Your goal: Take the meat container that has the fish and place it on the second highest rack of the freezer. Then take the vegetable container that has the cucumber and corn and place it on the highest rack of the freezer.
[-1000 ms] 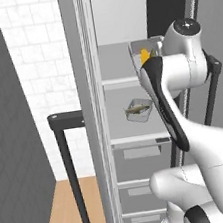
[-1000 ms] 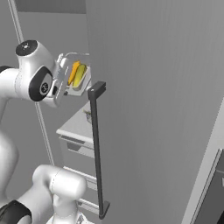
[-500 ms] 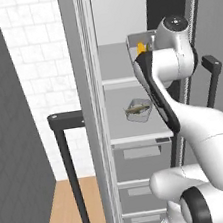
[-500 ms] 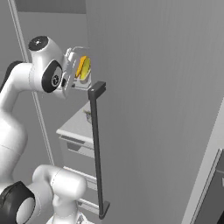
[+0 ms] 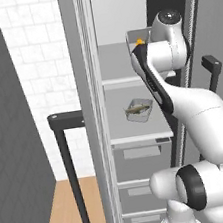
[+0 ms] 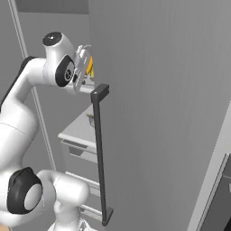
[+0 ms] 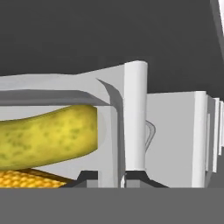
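The hand [image 7: 118, 177] grips the wall of the vegetable container [image 7: 114, 131]. Inside, beside the hand, lie the cucumber [image 7: 48, 138] and corn [image 7: 26, 178]. The fish container [image 5: 139, 110] sits lower down.

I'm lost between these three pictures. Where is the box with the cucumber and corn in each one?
Left base view: the vegetable container sits up high at the top freezer rack, mostly hidden behind the arm's white wrist.
Right base view: it peeks out past the gripper, beside the grey door edge.
Hand view: close up at left, with the cucumber above the corn.
Shared landmark: the yellow corn, seen in all three.
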